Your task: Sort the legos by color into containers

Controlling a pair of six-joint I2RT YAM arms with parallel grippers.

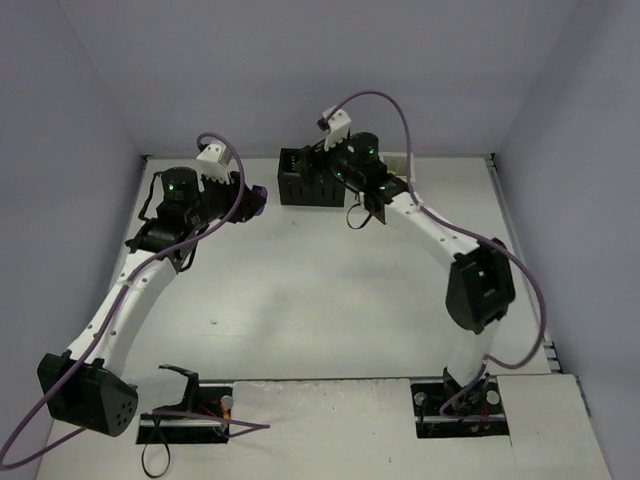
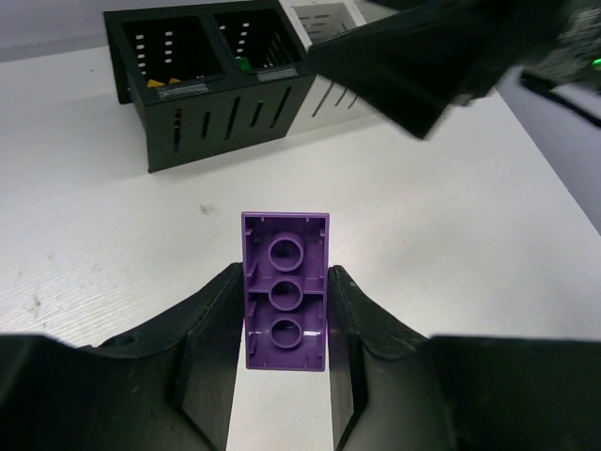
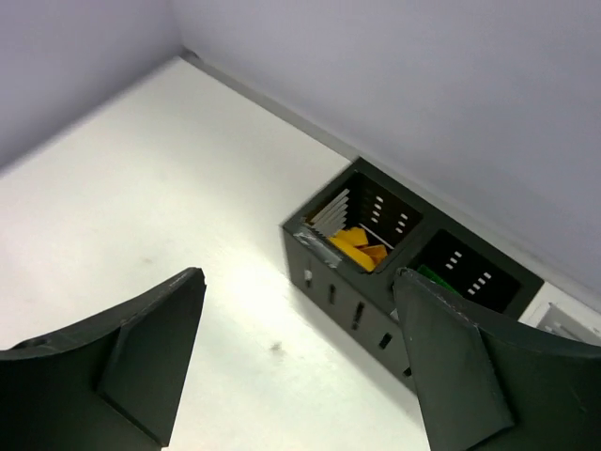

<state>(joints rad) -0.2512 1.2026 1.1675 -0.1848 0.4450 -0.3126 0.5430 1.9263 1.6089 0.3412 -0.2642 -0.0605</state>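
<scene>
Left end effector (image 2: 285, 277) is clamped on a purple brick (image 2: 285, 246), which sits lengthwise between both fingers at lower centre of the wrist frame, hollow underside to the camera, its far end jutting past the fingertips with the table (image 2: 94, 216) behind it. Bins (image 2: 216, 113) stand in the upper left, well apart from it. Right end effector (image 3: 299, 282) hangs with fingers apart, near a black bin (image 3: 324, 272) at centre right of its frame that holds orange-yellow bricks (image 3: 357, 242).
</scene>
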